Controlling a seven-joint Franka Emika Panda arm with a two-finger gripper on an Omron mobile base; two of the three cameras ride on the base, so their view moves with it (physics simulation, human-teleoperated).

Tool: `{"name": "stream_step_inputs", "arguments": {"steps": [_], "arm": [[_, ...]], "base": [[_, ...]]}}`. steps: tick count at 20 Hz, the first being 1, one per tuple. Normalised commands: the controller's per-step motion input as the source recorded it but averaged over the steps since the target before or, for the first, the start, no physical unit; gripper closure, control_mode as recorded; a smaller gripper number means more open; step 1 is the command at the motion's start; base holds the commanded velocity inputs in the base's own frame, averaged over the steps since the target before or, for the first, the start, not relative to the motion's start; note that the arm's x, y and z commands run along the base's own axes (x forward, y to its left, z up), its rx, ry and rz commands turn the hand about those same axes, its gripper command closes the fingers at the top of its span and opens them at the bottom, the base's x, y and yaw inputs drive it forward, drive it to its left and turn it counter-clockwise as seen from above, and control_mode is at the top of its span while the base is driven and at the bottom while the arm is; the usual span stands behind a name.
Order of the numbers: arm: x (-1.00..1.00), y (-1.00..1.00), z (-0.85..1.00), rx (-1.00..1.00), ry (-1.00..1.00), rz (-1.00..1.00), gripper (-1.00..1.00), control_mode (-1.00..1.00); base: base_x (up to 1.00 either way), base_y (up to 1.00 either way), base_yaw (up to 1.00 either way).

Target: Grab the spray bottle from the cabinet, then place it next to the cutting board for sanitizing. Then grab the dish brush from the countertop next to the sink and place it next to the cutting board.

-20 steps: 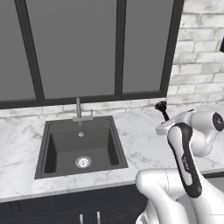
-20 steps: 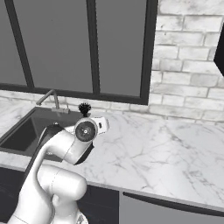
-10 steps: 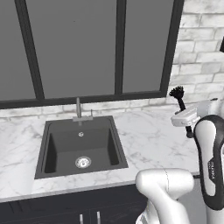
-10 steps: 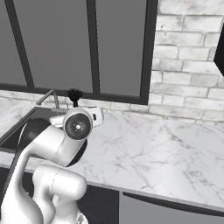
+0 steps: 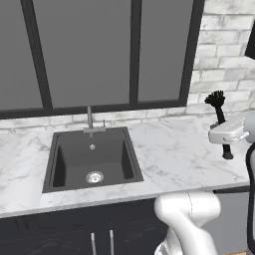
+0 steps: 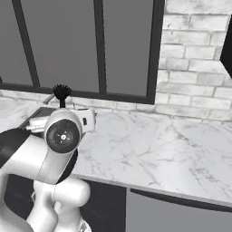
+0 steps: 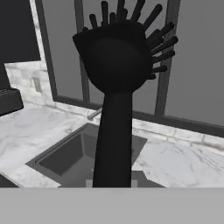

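The slim black dish brush (image 5: 219, 106) stands upright with its bristles on top, held above the white marble countertop (image 5: 169, 154) to the right of the dark sink (image 5: 92, 159). My gripper (image 5: 227, 135) is shut on its handle about halfway up. In the right base view the bristle tuft of the brush (image 6: 62, 92) rises above the white hand (image 6: 68, 121). The hand view looks up the handle of the brush (image 7: 114, 109), with the sink (image 7: 70, 153) behind it. The spray bottle and the cutting board are out of view.
A slim grey faucet (image 5: 90, 119) stands behind the basin, under dark window panes. White brick wall runs to the right, with a black cabinet corner (image 6: 226, 50) high up. Bare marble (image 6: 158, 149) stretches to the right of the arm.
The arm has lifted the brush and carried it away from the sink, to the right in the left base view. The gripper has stayed shut on it.
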Motion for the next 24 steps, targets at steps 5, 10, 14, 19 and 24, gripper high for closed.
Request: {"name": "stream_step_inputs", "arguments": {"steps": [5,10,14,19,24], "arm": [[0.0,0.0,0.0,0.0,0.0,0.0,1.0,1.0],[0.0,0.0,0.0,0.0,0.0,0.0,1.0,1.0],[0.0,0.0,0.0,0.0,0.0,0.0,1.0,1.0],[0.0,0.0,0.0,0.0,0.0,0.0,1.0,1.0],[0.0,0.0,0.0,0.0,0.0,0.0,1.0,1.0]], "base": [[-1.0,0.49,0.0],[-0.99,1.0,0.04],[-0.31,1.0,0.37],[-0.13,1.0,0.48],[-0.09,1.0,0.47]]}}
